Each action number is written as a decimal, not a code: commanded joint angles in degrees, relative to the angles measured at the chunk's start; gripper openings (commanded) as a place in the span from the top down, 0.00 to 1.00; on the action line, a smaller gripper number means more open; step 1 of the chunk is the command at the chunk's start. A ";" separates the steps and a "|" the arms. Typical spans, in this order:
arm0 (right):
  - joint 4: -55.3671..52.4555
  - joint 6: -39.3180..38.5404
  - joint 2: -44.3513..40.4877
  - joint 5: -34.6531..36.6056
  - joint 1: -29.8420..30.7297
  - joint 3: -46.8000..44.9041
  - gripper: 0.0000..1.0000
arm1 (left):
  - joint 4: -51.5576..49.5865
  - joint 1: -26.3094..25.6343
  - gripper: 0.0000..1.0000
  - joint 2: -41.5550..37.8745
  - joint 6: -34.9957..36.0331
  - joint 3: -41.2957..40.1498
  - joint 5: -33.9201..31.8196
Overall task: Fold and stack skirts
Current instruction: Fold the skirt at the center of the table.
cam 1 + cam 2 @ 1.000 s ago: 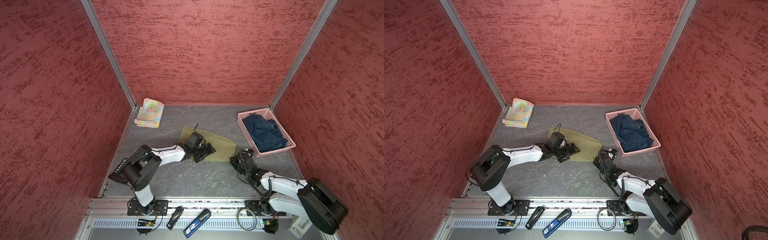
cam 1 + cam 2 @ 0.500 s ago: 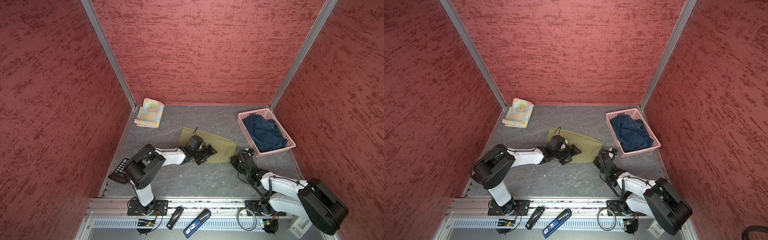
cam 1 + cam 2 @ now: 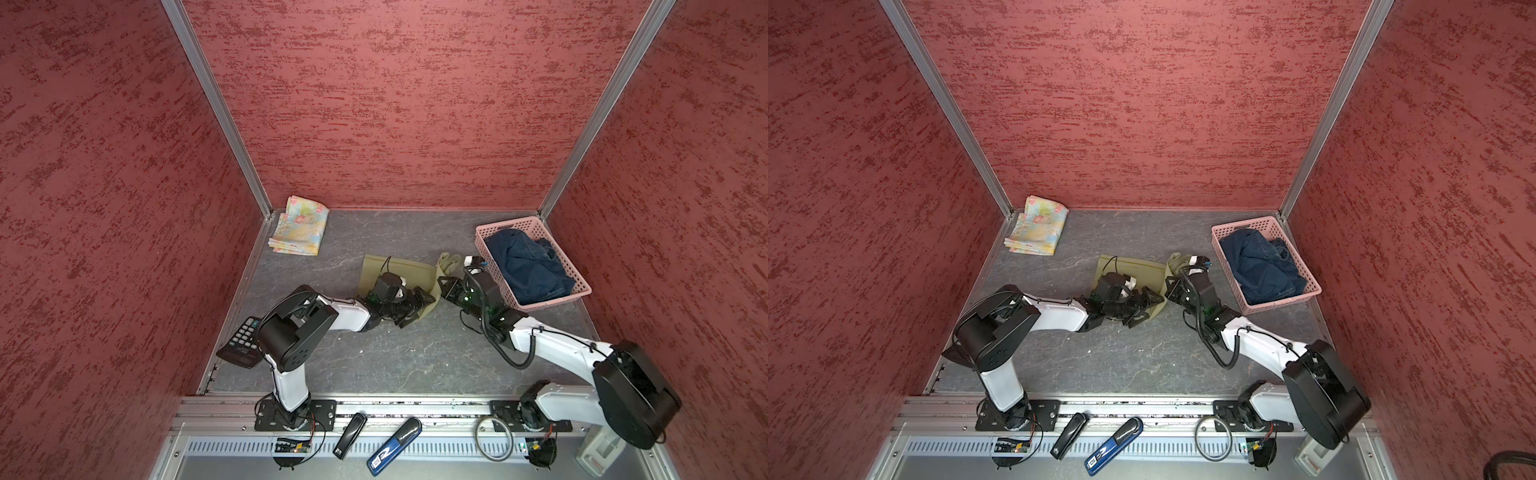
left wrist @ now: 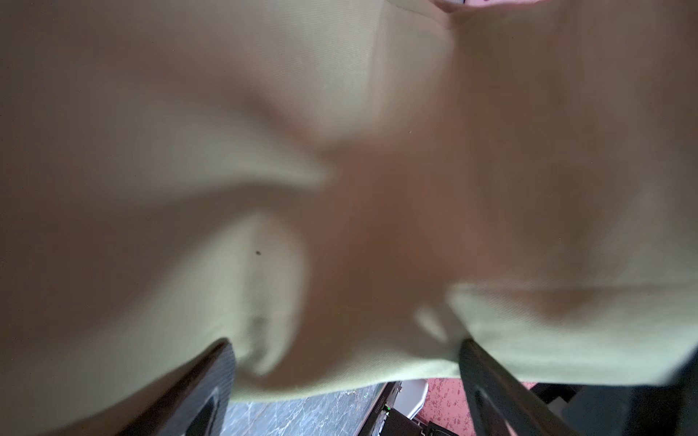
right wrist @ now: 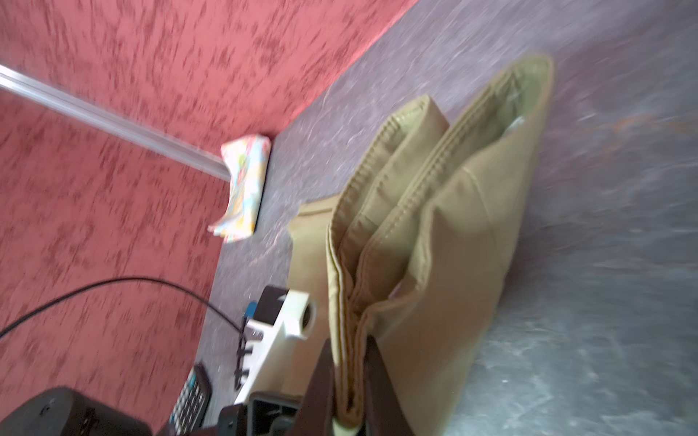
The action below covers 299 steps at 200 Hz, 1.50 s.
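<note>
My right pincer (image 5: 349,362) clenches the olive skirt's (image 3: 409,272) lifted end; the rest stretches toward the surface's (image 3: 395,365) left edge, under my released left pincer (image 3: 417,305).

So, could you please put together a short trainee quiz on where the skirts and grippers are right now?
1. True or false: the denim skirt lies inside the pink basket.
2. What is the right gripper shut on? A the olive skirt; B the denim skirt; C nothing.
3. Fill in: the left gripper has its jaws ____.
Key: 1 true; 2 A; 3 open.
</note>
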 commanded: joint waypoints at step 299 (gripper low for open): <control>-8.70 -16.59 4.97 -8.87 -1.55 10.22 1.00 | -27.77 35.10 0.24 -16.33 26.23 -7.62 -5.87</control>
